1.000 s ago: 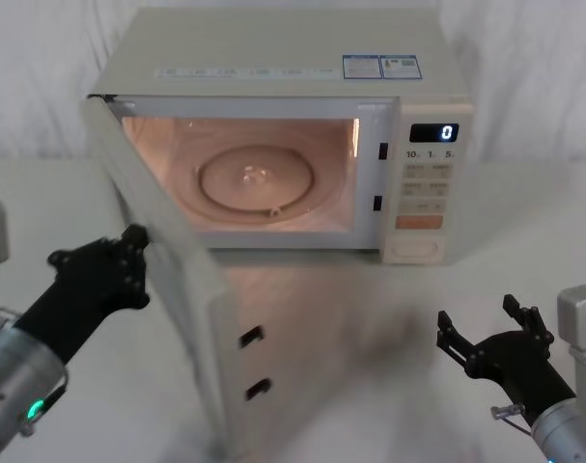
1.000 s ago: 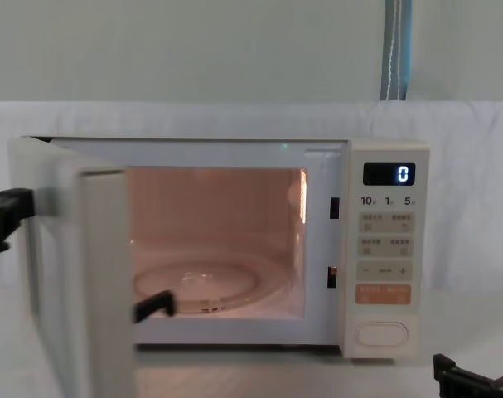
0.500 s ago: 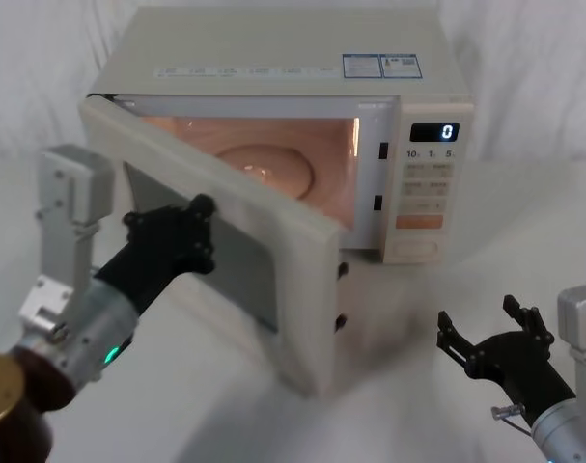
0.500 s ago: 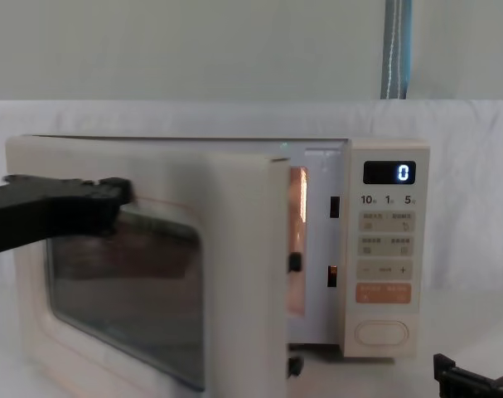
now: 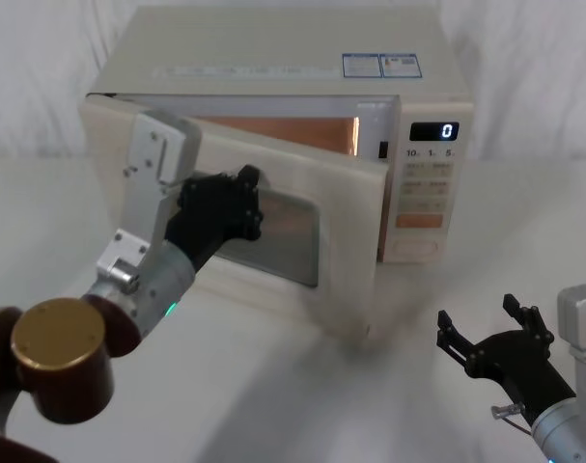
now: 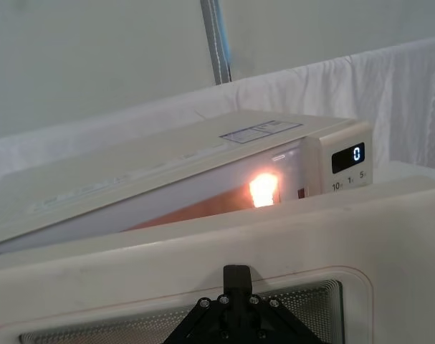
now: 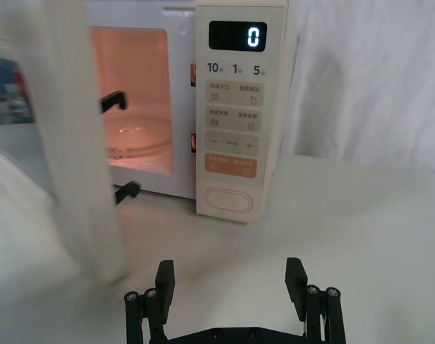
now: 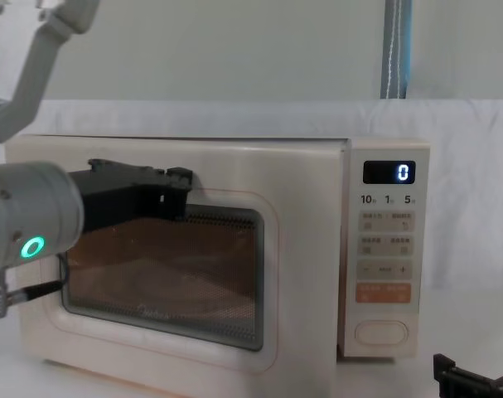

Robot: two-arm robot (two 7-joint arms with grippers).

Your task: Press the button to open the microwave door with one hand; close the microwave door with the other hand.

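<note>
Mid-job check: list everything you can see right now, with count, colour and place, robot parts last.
microwave: one, cream-white, at the back centre of the table.
microwave door: one, cream-white with dark glass window, hinged on the left, partly open, cavity light glowing in the gap.
display: one, black with a white 0, top of the control panel.
button: one, cream oval, bottom of the panel.
orange key: one, just above the button.
table: one, white cloth.
left tool: one, black, against the door's window.
right tool: one, black, open, low over the table before the panel.
</note>
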